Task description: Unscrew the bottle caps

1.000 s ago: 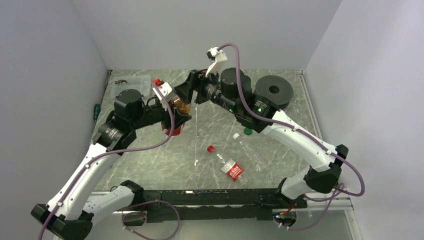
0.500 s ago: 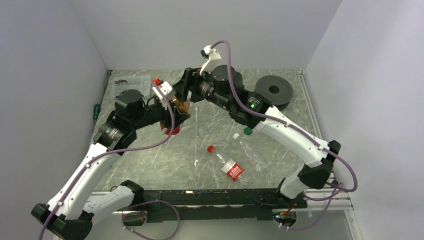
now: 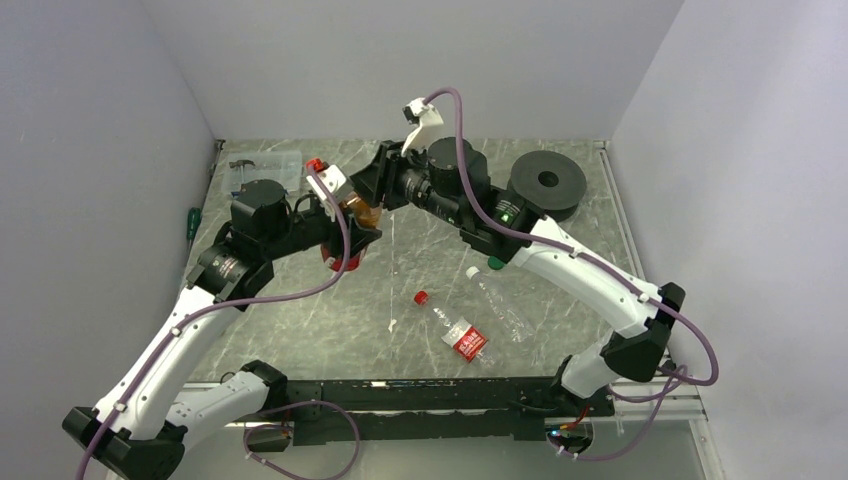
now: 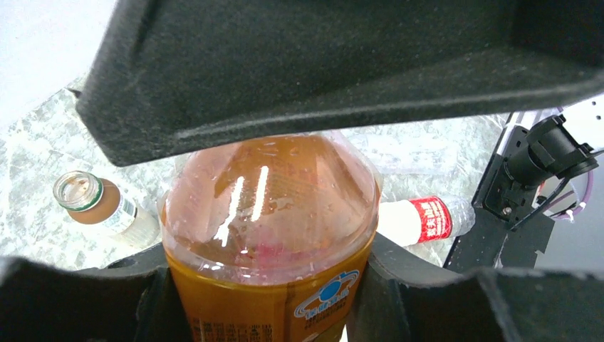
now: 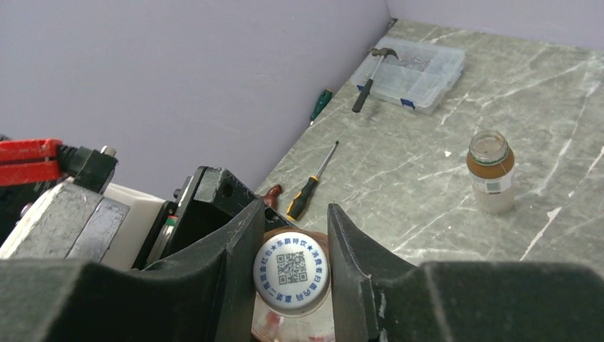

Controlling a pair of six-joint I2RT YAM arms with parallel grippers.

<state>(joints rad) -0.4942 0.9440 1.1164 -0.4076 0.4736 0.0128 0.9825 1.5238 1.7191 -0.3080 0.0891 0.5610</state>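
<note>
Amber-filled, the bottle (image 4: 271, 235) hung left of the spool (image 3: 547, 183), clamped in the left gripper (image 4: 267, 306). The right gripper (image 5: 292, 239) pinched its white cap (image 5: 290, 271), 2 fingers nearly closed. Unscrewing looked about to begin; next, that wrist needed to twist.

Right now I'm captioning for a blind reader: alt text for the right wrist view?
The right tool grips a white, QR-printed cap at the bottom centre. Beyond on the grey marble table: an upright short bottle, a screwdriver, and a hammer leaning on a clear box.
</note>
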